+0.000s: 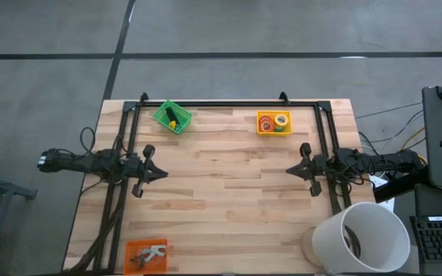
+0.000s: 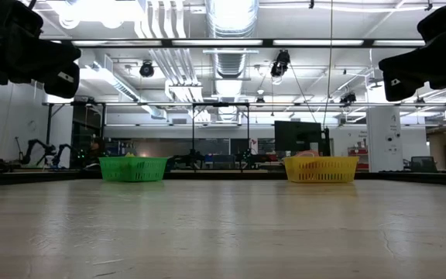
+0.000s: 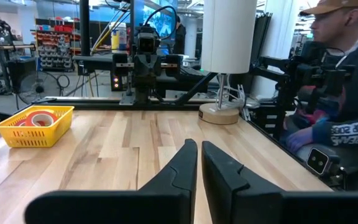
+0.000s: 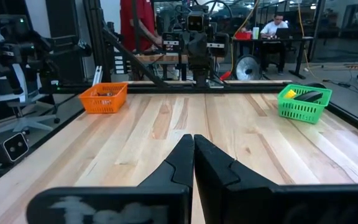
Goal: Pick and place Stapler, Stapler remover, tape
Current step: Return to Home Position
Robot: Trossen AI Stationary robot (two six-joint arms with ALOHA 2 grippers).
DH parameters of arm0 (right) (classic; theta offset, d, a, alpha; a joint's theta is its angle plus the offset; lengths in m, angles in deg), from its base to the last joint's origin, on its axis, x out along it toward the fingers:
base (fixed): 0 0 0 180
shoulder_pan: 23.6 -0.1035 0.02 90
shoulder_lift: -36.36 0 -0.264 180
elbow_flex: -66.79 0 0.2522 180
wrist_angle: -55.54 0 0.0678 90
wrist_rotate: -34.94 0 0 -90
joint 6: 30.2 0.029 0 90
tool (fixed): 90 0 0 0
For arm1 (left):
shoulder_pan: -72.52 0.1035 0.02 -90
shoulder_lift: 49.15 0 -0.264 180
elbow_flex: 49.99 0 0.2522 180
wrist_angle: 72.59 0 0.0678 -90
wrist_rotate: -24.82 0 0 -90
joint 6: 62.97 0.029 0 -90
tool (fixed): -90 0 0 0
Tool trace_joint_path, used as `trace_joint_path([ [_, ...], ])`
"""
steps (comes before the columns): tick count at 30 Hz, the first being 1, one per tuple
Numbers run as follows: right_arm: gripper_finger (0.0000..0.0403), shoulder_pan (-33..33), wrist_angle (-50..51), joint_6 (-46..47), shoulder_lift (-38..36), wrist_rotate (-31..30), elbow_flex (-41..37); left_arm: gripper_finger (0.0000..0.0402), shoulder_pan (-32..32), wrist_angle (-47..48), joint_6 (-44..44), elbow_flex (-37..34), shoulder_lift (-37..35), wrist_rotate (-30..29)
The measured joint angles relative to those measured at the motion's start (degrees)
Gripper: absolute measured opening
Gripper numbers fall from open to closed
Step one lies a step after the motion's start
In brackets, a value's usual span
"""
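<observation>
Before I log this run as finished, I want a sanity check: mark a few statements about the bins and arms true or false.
1. The green bin holds the stapler. True.
2. The tape lies in the orange bin. False: the tape rolls lie in the yellow bin.
3. The left arm grips an item. False: its jaws are shut on nothing, as are those of the right arm.
4. A white cylinder stands on the right arm's side. True.
</observation>
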Motion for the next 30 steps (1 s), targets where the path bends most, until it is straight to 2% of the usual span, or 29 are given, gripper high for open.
trace_joint_path([
  [30, 0.0008, 0.0, 0.0, 0.1, 0.0, 0.0, 0.0, 0.0026, 0.0, 0.0, 0.0, 0.0, 0.0, 0.0],
])
